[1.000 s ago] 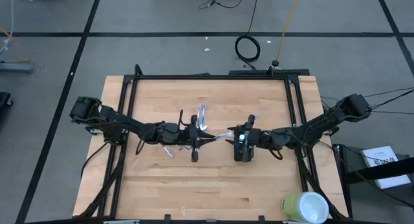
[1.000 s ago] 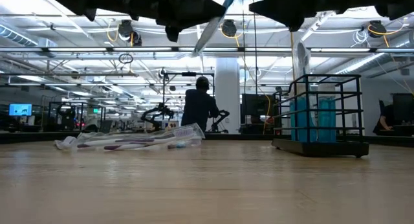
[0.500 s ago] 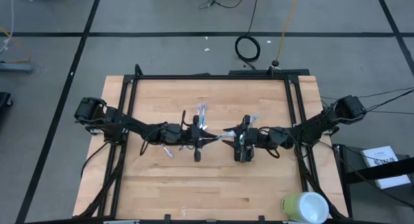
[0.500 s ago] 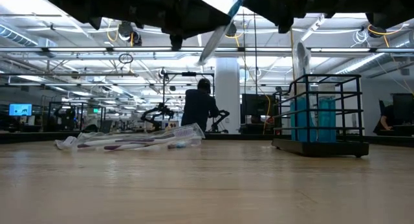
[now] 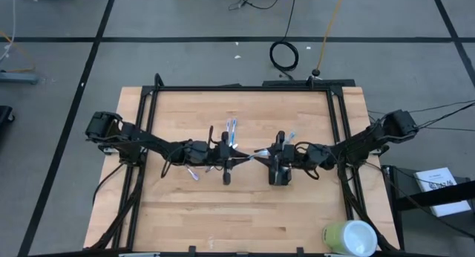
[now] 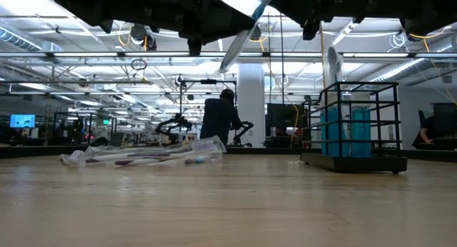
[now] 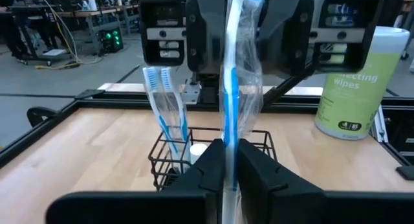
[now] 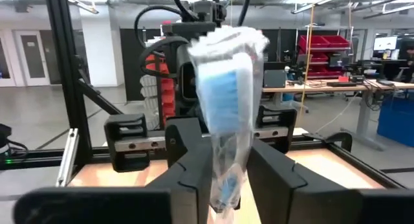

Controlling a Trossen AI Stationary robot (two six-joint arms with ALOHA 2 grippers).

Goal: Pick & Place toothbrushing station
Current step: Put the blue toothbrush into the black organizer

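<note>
Butcher-block table [image 5: 245,212] carries a black wire-mesh holder [image 6: 353,125] with blue toothbrushes standing inside, under the right gripper [image 5: 273,162]. A clear-wrapped blue-and-white toothbrush [image 7: 231,88] spans the mid-air gap between both arms: the left gripper [image 7: 226,160] is clamped on one end, and the right gripper's fingers [image 8: 187,166] are closing on the other.

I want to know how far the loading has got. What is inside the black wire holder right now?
In the left wrist view, the black wire holder has two wrapped toothbrushes standing in one compartment, with something white low beside them. Its near side is hidden behind the left gripper.
</note>
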